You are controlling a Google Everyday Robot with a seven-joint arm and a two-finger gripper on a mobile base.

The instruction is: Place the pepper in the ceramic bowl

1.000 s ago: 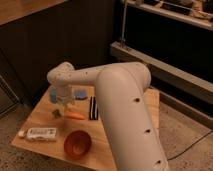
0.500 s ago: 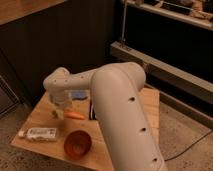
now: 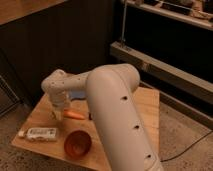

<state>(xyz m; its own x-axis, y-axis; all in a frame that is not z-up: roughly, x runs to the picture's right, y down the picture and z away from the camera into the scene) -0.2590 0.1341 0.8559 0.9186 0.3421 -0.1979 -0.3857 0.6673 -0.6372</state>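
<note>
Gripper [image 3: 59, 113] hangs low over the bench's [image 3: 146, 108] left side, jaws spread wide, gripping nothing. Carrot [image 3: 75, 115] lies just right of them, long axis left-to-right; ceramic bowl [image 3: 77, 144] waits nearer.

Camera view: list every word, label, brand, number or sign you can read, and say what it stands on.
White tube: dark print along its side, too blurred to read.
Carrot, ceramic bowl, table, robot arm: no text visible.
Gripper, low over the table at the carrot's left end: no marking visible.
Nothing in this view can be read.
</note>
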